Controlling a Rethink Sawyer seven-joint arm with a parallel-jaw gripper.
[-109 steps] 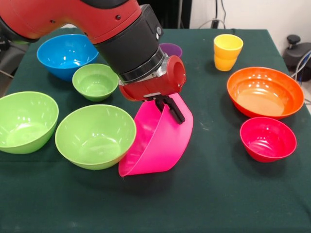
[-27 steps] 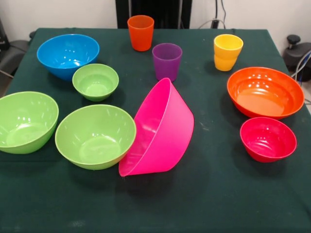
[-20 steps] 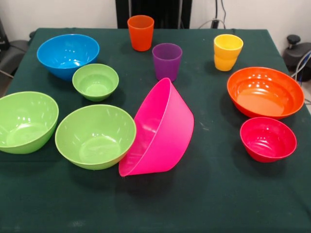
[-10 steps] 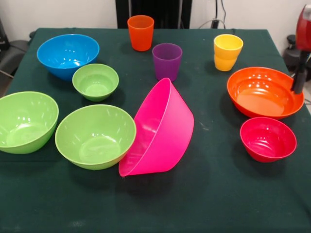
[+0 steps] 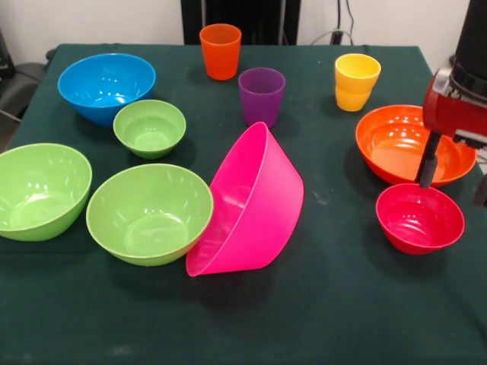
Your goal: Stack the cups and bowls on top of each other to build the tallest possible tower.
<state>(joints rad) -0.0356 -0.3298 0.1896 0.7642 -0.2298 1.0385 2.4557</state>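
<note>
A: What lies nearest?
B: The pink bowl point(image 5: 247, 205), tipped against a lime green bowl point(image 5: 149, 214); the red bowl point(image 5: 419, 217) sits right.
A: The end effector point(image 5: 453, 175)?
B: Pointing down over the orange bowl point(image 5: 403, 144), fingers apart, empty; cups point(image 5: 262, 95) beyond

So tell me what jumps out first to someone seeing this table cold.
The large pink bowl at the table's middle, tipped up on its side against a lime green bowl, draws the eye first. Next is the gripper coming in at the right edge, its fingers apart, above the rims of the orange bowl and the small red bowl. Nothing is stacked yet.
</note>
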